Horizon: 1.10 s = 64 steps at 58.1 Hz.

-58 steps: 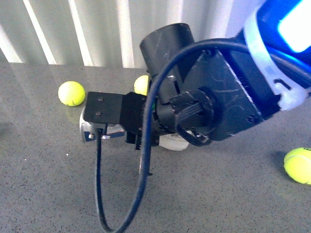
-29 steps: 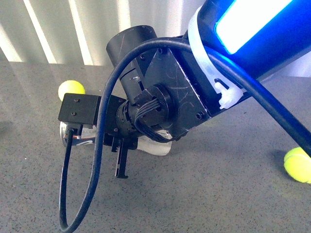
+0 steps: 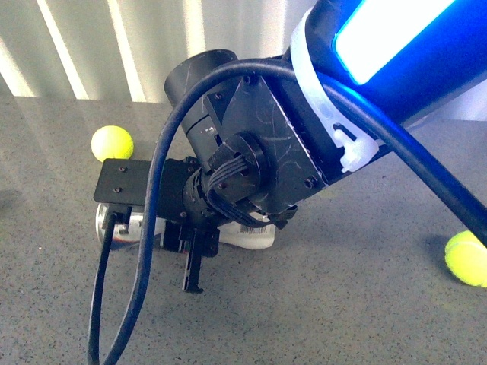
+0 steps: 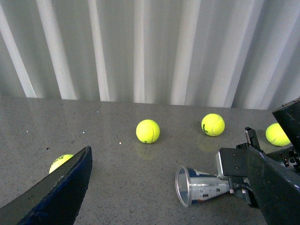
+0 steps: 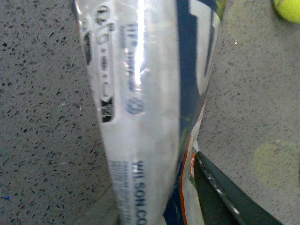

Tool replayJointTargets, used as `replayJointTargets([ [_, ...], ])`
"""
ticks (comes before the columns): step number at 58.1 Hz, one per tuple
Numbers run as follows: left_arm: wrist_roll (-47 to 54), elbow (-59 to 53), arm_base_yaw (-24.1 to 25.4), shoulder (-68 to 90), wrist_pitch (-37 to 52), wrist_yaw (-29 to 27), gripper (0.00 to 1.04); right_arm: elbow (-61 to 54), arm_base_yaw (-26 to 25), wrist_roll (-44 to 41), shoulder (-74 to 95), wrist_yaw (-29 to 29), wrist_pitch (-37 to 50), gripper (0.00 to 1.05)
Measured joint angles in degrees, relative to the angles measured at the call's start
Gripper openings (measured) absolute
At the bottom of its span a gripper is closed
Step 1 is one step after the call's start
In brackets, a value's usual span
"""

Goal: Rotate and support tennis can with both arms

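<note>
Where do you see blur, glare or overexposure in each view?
Right wrist view: the tennis can is too close, soft, with a glare streak. Front view: a blown-out white strip on the right arm. Left wrist view: sharp, evenly lit.

Front and left wrist views share the tennis can; right wrist's is close-up.

Vertical ribs of a pale corrugated wall filled the upper left of the front view, with bright bands of light running down the ridges. Below it, a grey speckled surface, possibly a tabletop though the angle left that unclear, spread across the lower half of the frame and met the wall in a straight line. The surface had a dull sheen, and soft pale reflections lay along its far edge at the left of the frame.
</note>
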Motion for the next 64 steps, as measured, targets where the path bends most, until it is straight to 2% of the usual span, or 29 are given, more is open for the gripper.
replayJointTargets([
  [6, 0.0, 0.0, 0.0, 0.0, 0.0, 0.0, 0.98, -0.1, -0.1, 0.3, 0.0, 0.0, -1.4, 0.62],
  [21, 0.0, 0.0, 0.0, 0.0, 0.0, 0.0, 0.98, -1.9, -0.3, 0.4, -1.6, -0.2, -6.5, 0.99],
  [41, 0.0, 0.0, 0.0, 0.0, 0.0, 0.0, 0.98, -6.2, -1.2, 0.5, -6.7, 0.2, -6.4, 0.97],
  [64, 0.0, 0.0, 0.0, 0.0, 0.0, 0.0, 0.98, -13.7, -5.2, 0.5, -15.8, 0.3, -3.8, 0.97],
])
